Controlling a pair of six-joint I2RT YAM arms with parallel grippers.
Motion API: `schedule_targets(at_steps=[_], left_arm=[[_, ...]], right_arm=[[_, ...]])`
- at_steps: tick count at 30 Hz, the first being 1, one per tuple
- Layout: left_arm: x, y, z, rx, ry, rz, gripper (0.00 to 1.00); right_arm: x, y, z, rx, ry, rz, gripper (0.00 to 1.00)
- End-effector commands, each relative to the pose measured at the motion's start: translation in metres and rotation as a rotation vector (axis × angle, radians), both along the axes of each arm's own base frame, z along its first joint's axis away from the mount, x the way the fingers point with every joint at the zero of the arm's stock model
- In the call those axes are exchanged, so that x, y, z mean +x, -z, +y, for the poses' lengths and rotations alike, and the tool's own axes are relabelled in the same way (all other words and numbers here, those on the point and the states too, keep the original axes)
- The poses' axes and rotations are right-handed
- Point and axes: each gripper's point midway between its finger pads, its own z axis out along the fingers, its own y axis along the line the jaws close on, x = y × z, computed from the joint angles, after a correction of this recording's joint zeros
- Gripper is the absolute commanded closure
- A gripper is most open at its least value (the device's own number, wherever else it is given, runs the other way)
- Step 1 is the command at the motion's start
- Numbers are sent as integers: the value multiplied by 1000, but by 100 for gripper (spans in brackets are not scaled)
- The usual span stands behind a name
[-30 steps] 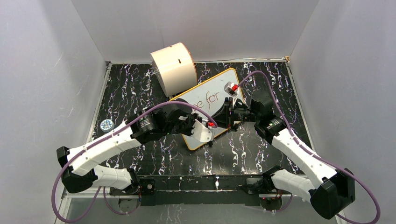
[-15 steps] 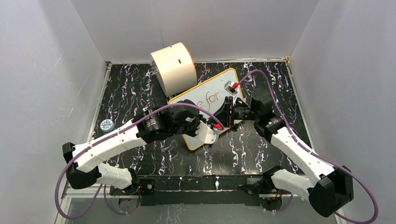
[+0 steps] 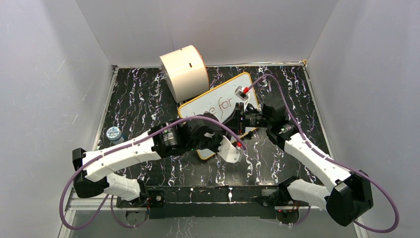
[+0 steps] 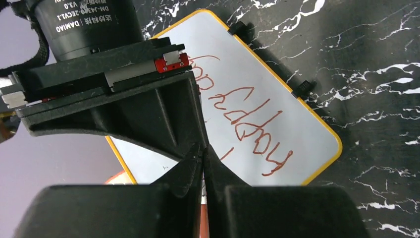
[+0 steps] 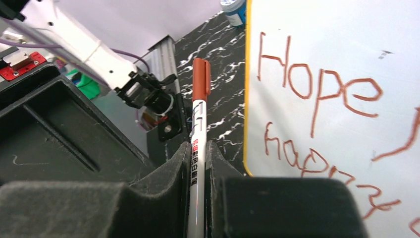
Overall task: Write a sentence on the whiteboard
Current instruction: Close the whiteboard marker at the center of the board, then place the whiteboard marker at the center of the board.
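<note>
Grip on marker beside lettered whiteboard

The whiteboard lies askew at the worktop's far middle; the sentence reads "Hope for" over "happy". The right tool pinches the marker; the left tool is pressed together

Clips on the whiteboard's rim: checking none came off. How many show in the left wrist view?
2: one clip by the whiteboard's upper corner, another midway along the same edge. Other edges are partly hidden.

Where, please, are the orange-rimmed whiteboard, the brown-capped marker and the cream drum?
Orange-rimmed white whiteboard [image 4: 302,131], left wrist view, bare face.
Brown-capped white marker [image 5: 200,77], right wrist view, cap.
Cream cylindrical drum [image 3: 185,74], top external view, side wall.
</note>
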Motion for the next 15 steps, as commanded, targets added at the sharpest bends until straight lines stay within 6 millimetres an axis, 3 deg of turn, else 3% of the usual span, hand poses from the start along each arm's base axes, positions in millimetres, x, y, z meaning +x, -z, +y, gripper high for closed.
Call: schedule_targets(at_steps=[1, 4, 6, 10, 12, 15], left_arm=[[10, -21, 7, -98, -66, -75, 100], [20, -42, 24, -188, -160, -127, 95], [24, -55, 34, -257, -223, -144, 85], [34, -75, 51, -432, -360, -162, 51], [43, -72, 60, -484, -433, -154, 40], [65, -77, 73, -594, -580, -130, 33]], right_arm=[[19, -10, -11, -18, 124, -115, 100], [30, -6, -22, -45, 209, -127, 100], [39, -7, -31, -57, 283, -144, 100], [63, -3, -60, -129, 511, -181, 100], [74, 1, -77, -168, 628, -191, 100], [90, 7, -105, -219, 807, -197, 100]])
